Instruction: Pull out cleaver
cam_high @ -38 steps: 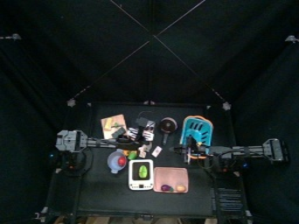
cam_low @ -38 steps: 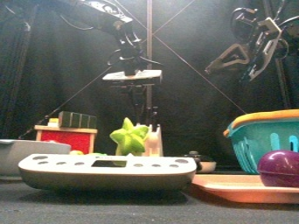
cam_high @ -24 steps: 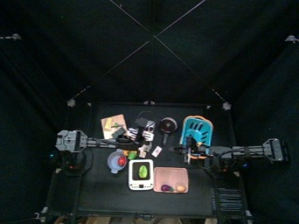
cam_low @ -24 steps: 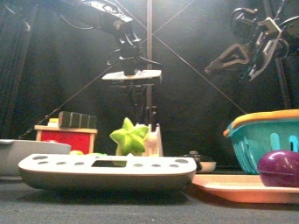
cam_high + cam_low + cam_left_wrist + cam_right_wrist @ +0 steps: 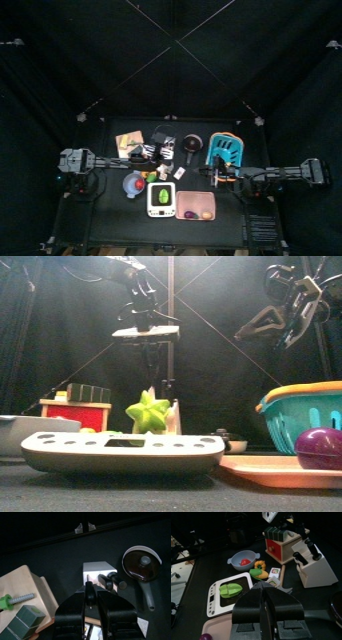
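Note:
The cleaver point(image 5: 144, 331) hangs flat and level high above the table, with my left gripper point(image 5: 143, 316) shut on it from above. In the left wrist view only a thin edge shows between the left gripper point(image 5: 89, 591). Below it stands the white knife block point(image 5: 97, 568), with black handles still in it. The block point(image 5: 173, 416) stands behind a green star toy in the front view. My right gripper point(image 5: 265, 588) is shut on nothing and hangs high at the right point(image 5: 286, 318), apart from the knife block point(image 5: 319, 573).
A white scale point(image 5: 120, 451) with a green star toy stands at the front. A teal basket point(image 5: 302, 416) and a tray with a purple ball point(image 5: 321, 448) are at the right. A red wooden box point(image 5: 78, 412), a black pan point(image 5: 141, 562) and a blue bowl point(image 5: 242, 560) surround the block.
My left gripper has risen with the cleaver and shifted slightly left, further above the block. The right arm has not moved.

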`<state>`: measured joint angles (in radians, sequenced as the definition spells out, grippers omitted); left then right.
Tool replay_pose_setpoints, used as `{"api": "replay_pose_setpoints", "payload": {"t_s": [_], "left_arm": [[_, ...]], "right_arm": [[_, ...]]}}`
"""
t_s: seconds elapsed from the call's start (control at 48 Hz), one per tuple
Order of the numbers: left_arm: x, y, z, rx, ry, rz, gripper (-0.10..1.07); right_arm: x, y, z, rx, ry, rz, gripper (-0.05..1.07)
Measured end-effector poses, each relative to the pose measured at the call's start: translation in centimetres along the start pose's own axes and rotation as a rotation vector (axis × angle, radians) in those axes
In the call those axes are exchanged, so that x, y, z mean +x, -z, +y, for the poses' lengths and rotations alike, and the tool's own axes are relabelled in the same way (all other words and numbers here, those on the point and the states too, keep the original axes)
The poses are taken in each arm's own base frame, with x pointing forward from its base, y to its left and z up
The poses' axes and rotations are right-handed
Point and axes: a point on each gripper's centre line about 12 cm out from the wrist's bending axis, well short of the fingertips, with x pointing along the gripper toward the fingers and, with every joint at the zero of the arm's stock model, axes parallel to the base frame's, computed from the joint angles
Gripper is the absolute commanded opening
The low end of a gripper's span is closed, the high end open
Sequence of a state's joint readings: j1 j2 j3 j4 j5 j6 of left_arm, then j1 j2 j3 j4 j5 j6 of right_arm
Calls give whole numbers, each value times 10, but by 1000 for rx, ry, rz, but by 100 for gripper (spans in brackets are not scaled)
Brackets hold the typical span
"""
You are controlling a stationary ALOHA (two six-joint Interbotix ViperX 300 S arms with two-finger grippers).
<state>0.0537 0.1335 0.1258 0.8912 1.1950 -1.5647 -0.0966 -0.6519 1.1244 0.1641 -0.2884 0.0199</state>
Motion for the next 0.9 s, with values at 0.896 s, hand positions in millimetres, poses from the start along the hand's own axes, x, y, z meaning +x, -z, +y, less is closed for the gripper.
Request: {"api": "replay_pose_setpoints", "payload": {"t_s": [0.896], "left_arm": [[-78,-10,6,45,5,-86,49]], "right_arm": [[0,0,-1,-3,5,-1,1]]}}
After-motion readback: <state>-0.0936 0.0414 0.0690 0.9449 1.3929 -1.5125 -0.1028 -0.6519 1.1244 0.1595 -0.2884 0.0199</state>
